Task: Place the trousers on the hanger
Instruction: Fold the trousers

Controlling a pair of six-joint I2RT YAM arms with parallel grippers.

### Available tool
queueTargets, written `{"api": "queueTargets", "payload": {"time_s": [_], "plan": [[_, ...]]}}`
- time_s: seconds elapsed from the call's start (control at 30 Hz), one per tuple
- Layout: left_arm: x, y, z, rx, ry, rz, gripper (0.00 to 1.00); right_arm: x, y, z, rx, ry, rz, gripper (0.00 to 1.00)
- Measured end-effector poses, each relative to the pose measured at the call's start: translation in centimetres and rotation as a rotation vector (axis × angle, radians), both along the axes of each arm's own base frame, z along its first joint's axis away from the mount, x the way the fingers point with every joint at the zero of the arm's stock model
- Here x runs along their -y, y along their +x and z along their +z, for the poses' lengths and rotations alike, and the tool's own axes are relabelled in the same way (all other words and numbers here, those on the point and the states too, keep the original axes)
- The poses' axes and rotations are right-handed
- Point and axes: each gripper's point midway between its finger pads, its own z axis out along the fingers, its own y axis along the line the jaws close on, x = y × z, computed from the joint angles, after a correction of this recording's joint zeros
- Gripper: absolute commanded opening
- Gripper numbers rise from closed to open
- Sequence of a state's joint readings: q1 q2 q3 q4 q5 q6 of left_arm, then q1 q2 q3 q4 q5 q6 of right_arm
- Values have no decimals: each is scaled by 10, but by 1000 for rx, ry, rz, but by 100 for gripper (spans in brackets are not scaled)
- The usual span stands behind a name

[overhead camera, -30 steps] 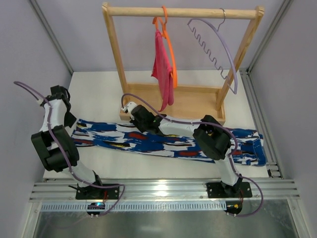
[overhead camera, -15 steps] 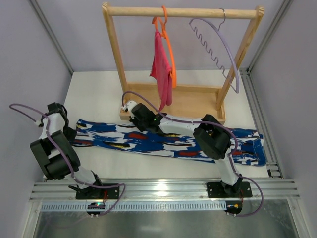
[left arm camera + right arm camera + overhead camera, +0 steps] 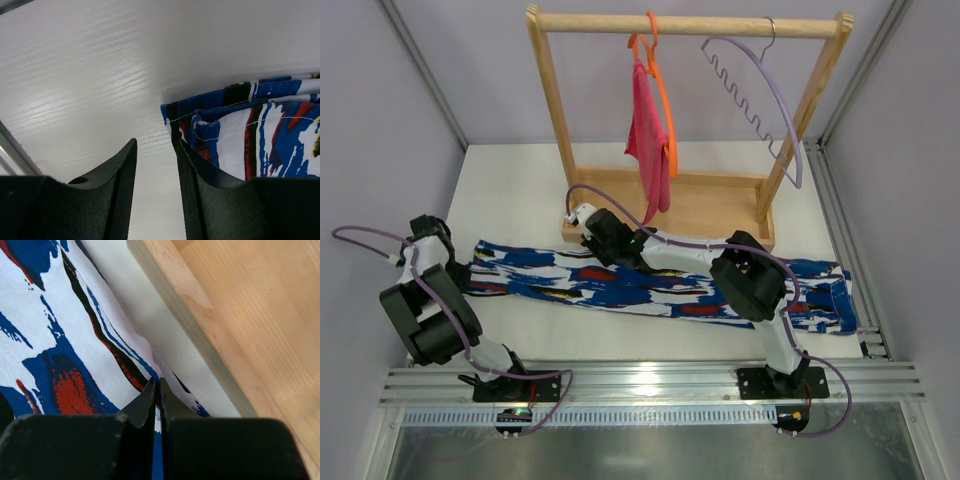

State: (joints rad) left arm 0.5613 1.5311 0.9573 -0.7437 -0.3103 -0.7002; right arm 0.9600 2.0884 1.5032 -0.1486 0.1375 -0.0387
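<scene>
The trousers [image 3: 660, 285] lie flat across the table, leg ends at the left and waist at the right. My right gripper [image 3: 156, 382] is shut on a raised fold of their far edge [image 3: 60, 340], close to the rack's base; from above it shows as the right gripper [image 3: 592, 228]. My left gripper [image 3: 156, 150] is open and low at the leg end [image 3: 250, 130]. Only white table shows between its fingers, and its right finger [image 3: 200, 170] rests at the hem corner. In the top view the left gripper [image 3: 445, 268] sits beside the cloth's left end. The lilac hanger [image 3: 760, 95] hangs on the rack's rod.
A wooden rack [image 3: 685, 25] stands at the back, its base board [image 3: 250, 315] just beyond my right fingers. An orange hanger with pink cloth [image 3: 650, 140] hangs left of the lilac one. Side walls and a metal rail [image 3: 640, 385] border the table.
My left arm has moved toward the front and down, from over the leg end to just beside it, and its jaws have narrowed. The right arm and the trousers have stayed put.
</scene>
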Motion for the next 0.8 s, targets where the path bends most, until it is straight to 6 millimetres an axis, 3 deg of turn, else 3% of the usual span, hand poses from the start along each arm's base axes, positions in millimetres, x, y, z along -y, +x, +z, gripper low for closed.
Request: {"api": "queueTargets", "payload": {"time_s": [0.17, 0.37, 0.5, 0.63, 0.73, 0.8], "plan": [[5, -1, -16, -16, -37, 6, 37, -1, 0, -2, -4, -4, 1, 4], [8, -3, -30, -48, -67, 21, 38, 1, -2, -1, -31, -18, -13, 24], [5, 2, -29, -75, -83, 18, 36, 6, -7, 11, -79, -24, -57, 33], [4, 4, -29, -79, -86, 18, 33, 27, -28, 30, -140, -1, -106, 39], [5, 6, -30, -74, -91, 18, 21, 57, -59, 42, -184, 36, -115, 41], [5, 9, -31, -65, -99, 15, 4, 71, -77, 45, -207, 52, -112, 41]]}}
